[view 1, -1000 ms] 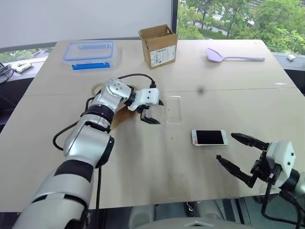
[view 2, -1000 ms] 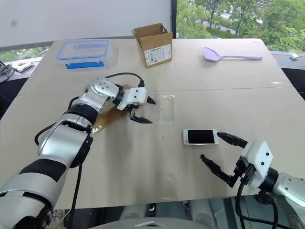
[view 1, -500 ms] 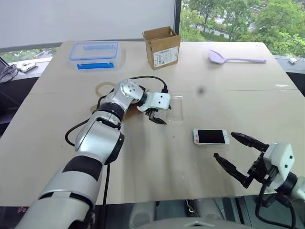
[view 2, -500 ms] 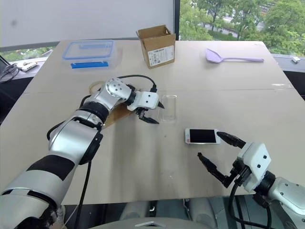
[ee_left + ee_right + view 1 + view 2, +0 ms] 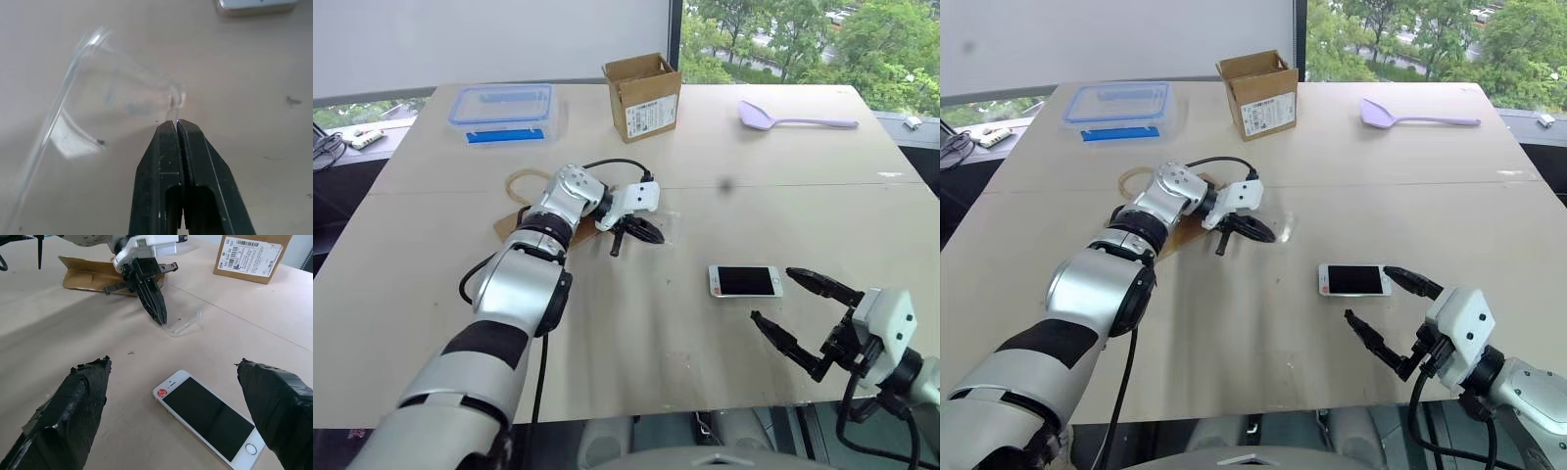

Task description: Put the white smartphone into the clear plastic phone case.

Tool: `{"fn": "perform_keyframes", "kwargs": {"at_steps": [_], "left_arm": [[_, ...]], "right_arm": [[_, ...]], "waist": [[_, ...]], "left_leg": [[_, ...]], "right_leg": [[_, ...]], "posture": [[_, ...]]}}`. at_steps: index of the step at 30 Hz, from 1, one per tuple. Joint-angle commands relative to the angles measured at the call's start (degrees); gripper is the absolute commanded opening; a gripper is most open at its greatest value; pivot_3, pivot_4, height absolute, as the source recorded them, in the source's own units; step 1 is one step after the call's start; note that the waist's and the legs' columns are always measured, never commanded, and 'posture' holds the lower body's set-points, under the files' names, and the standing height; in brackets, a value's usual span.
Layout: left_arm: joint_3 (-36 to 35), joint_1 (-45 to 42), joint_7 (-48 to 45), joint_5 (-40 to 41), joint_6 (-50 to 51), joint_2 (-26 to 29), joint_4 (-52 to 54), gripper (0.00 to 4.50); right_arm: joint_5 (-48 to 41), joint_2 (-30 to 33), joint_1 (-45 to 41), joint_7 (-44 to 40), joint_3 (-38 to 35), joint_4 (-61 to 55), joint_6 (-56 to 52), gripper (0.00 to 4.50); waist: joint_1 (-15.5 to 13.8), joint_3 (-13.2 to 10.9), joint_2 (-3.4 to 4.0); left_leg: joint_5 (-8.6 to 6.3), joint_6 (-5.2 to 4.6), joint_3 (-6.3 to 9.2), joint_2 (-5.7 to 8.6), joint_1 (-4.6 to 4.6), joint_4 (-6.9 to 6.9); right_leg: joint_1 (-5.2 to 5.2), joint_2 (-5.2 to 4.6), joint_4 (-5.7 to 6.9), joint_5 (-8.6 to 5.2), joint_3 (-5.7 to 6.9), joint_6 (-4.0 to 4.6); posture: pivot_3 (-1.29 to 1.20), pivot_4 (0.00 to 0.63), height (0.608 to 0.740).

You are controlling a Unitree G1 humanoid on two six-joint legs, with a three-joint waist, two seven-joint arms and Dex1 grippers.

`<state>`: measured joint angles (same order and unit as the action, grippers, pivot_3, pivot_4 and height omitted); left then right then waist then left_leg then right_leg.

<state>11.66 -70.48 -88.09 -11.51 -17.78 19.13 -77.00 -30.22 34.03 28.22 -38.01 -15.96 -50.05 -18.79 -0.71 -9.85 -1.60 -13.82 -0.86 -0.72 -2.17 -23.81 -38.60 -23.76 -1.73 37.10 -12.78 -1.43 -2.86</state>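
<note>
Left gripper [image 5: 175,122] — pinching the clear phone case [image 5: 117,93] edge, tilting it off the counter [image 5: 636,333]. Right gripper [image 5: 176,382] — hanging wide beside the white smartphone [image 5: 745,281].

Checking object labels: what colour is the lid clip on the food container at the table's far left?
Blue, on the clear food container; best in the left eye view.

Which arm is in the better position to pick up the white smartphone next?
The right arm, probably. Its end effector is open and hangs just beside the white smartphone, which lies flat on the table. The left end effector is shut on an edge of the clear plastic phone case, farther away.
</note>
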Motion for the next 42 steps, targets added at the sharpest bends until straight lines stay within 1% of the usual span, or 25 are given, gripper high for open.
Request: {"fn": "perform_keyframes", "kwargs": {"at_steps": [1, 5, 9, 11, 12, 14, 17, 22, 25, 26, 27, 29, 30, 33, 36, 39, 42], "left_arm": [[-1.34, 0.04, -4.21, 4.26, 1.92, 0.90, 3.34, 0.05], [-0.66, 0.30, -4.41, 7.56, 5.61, 1.44, 7.12, 0.05], [-1.72, 3.01, -3.70, 9.83, 10.23, 2.70, 15.20, 0.05], [-1.55, 5.39, -3.24, 9.57, 10.63, 3.49, 17.69, 0.55], [-1.23, 6.69, -1.11, 8.77, 9.31, 3.74, 18.65, 0.77], [-1.24, 7.93, 3.69, 7.95, 7.08, 3.32, 19.21, 1.60], [-0.19, 8.06, 4.24, 7.12, 7.51, 3.10, 18.45, 2.89], [2.61, 8.34, 5.55, 3.58, 5.84, 3.04, 14.66, 2.89], [3.05, 8.28, 7.33, 2.56, 5.29, 2.81, 12.45, 2.01], [3.25, 8.36, 7.55, 2.22, 5.17, 2.84, 11.92, 1.63], [3.49, 8.58, 7.84, 1.82, 4.93, 2.94, 11.47, 1.10], [3.72, 9.03, 7.96, 1.39, 4.42, 3.13, 11.00, 0.22], [3.47, 9.29, 7.67, 1.65, 4.66, 3.16, 11.06, 0.04], [2.33, 10.35, 5.54, 3.45, 6.37, 3.12, 13.67, 0.04], [1.38, 12.63, 2.79, 6.20, 11.72, 3.36, 21.35, 0.04], [1.60, 17.95, 1.34, 8.93, 21.61, 4.51, 35.81, 0.04], [2.09, 25.42, 2.39, 11.61, 33.13, 5.63, 54.04, 0.04]], "right_arm": [[0.18, 0.08, -0.68, 0.54, 0.84, -1.20, 0.31, 4.50], [0.53, 0.19, -2.17, 0.50, 2.02, -0.23, 0.44, 4.50], [0.51, 0.41, -3.41, 0.04, 2.42, 0.73, 0.51, 4.50], [0.49, 0.47, -3.86, -0.16, 2.83, 0.99, 0.55, 4.50], [0.49, 0.52, -4.05, -0.27, 2.96, 1.12, 0.55, 4.50], [0.41, 0.67, -4.35, -0.56, 3.00, 1.36, 0.52, 4.50], [0.10, 1.09, -4.72, -1.15, 2.68, 1.87, 0.45, 4.50], [-0.37, 2.01, -3.98, -2.01, 1.46, 1.78, 0.51, 4.50], [-0.09, 1.97, -2.44, -1.88, 0.59, 1.03, 0.78, 4.50], [-0.03, 1.85, -1.99, -1.76, 0.37, 0.84, 0.86, 4.50], [0.08, 1.71, -1.55, -1.63, 0.28, 0.63, 0.97, 4.50], [0.35, 1.50, -1.02, -1.38, 0.35, 0.41, 1.19, 4.50], [0.58, 1.41, -0.84, -1.20, 0.54, 0.32, 1.32, 4.50], [0.86, 1.24, -0.50, -0.97, 0.76, 0.22, 1.56, 4.50], [1.06, 1.18, -0.20, -1.05, 0.70, 0.28, 1.81, 4.50], [1.06, 1.14, -0.12, -1.04, 0.71, 0.33, 1.89, 4.50], [1.33, 1.18, -0.12, -1.24, 1.19, 0.60, 2.10, 4.50]], "waist": [[0.00, 0.00, 0.00], [-0.01, 0.00, 0.00], [0.01, 0.00, 0.01], [0.04, 0.00, 0.01], [0.10, 0.00, 0.01], [0.12, 0.01, 0.02], [-0.09, -0.01, -0.01], [-0.06, 0.00, 0.00], [-0.05, 0.00, 0.00], [-0.05, 0.00, 0.01], [-0.05, 0.01, 0.00], [-0.04, 0.03, 0.01], [-0.04, 0.04, 0.00], [-0.01, 0.04, 0.00], [0.05, 0.04, 0.01], [0.07, 0.04, 0.02], [0.26, 0.03, 0.03]], "left_leg": [[0.00, 0.00, 0.00, 0.00, 0.00, 0.00], [0.00, 0.00, 0.01, -0.01, 0.00, -0.02], [0.00, 0.00, 0.01, -0.01, 0.02, -0.02], [0.00, 0.00, 0.01, -0.01, 0.02, -0.01], [0.00, 0.00, 0.02, -0.01, 0.03, -0.01], [0.00, 0.00, 0.01, -0.02, 0.05, 0.00], [0.00, 0.00, 0.04, -0.02, 0.03, -0.02], [0.00, 0.00, 0.02, 0.00, 0.03, -0.07], [0.00, 0.00, 0.03, -0.01, 0.03, -0.06], [0.00, 0.00, 0.04, -0.02, 0.05, -0.06], [0.00, 0.00, 0.04, -0.02, 0.05, -0.06], [0.00, 0.00, 0.02, -0.02, 0.08, -0.07], [0.00, 0.00, 0.02, -0.02, 0.10, -0.08], [0.00, 0.00, 0.02, -0.02, 0.15, -0.17], [0.00, 0.00, 0.00, -0.02, 0.18, -0.20], [0.00, 0.00, 0.01, -0.03, 0.13, -0.20], [0.00, 0.01, -0.03, -0.04, 0.08, -0.20]], "right_leg": [[0.00, 0.00, 0.00, 0.00, 0.00, 0.00], [0.00, 0.00, 0.01, -0.03, 0.00, 0.05], [0.01, -0.01, 0.03, -0.02, -0.01, 0.05], [0.00, 0.00, 0.04, -0.01, -0.01, 0.04], [0.00, 0.01, 0.04, 0.01, -0.01, 0.00], [0.00, 0.01, 0.04, 0.01, -0.02, -0.01], [0.00, 0.02, 0.07, 0.03, 0.00, -0.05], [0.02, 0.02, 0.08, 0.00, -0.01, -0.03], [0.01, 0.03, 0.10, 0.03, -0.01, -0.04], [0.02, 0.03, 0.10, 0.03, 0.00, -0.04], [0.02, 0.03, 0.11, 0.03, -0.01, -0.05], [0.03, 0.03, 0.15, 0.01, -0.02, -0.04], [0.03, 0.03, 0.19, 0.01, -0.03, -0.03], [0.03, 0.03, 0.39, -0.07, -0.03, 0.02], [0.02, 0.03, 0.52, -0.08, -0.06, 0.03], [-0.02, 0.02, 0.52, -0.06, -0.07, 0.06], [-0.08, 0.00, 0.52, 0.00, -0.11, 0.16]], "posture": [[0.00, 0.150, 0.740], [0.00, 0.150, 0.740], [0.00, 0.150, 0.740], [0.00, 0.150, 0.740], [0.00, 0.150, 0.740], [0.00, 0.150, 0.740], [0.00, 0.150, 0.740], [0.00, 0.150, 0.740], [0.00, 0.150, 0.740], [0.00, 0.150, 0.740], [0.00, 0.150, 0.740], [0.00, 0.150, 0.740], [0.00, 0.150, 0.740], [0.00, 0.150, 0.740], [0.00, 0.150, 0.740], [0.00, 0.150, 0.740], [0.00, 0.150, 0.740]]}}
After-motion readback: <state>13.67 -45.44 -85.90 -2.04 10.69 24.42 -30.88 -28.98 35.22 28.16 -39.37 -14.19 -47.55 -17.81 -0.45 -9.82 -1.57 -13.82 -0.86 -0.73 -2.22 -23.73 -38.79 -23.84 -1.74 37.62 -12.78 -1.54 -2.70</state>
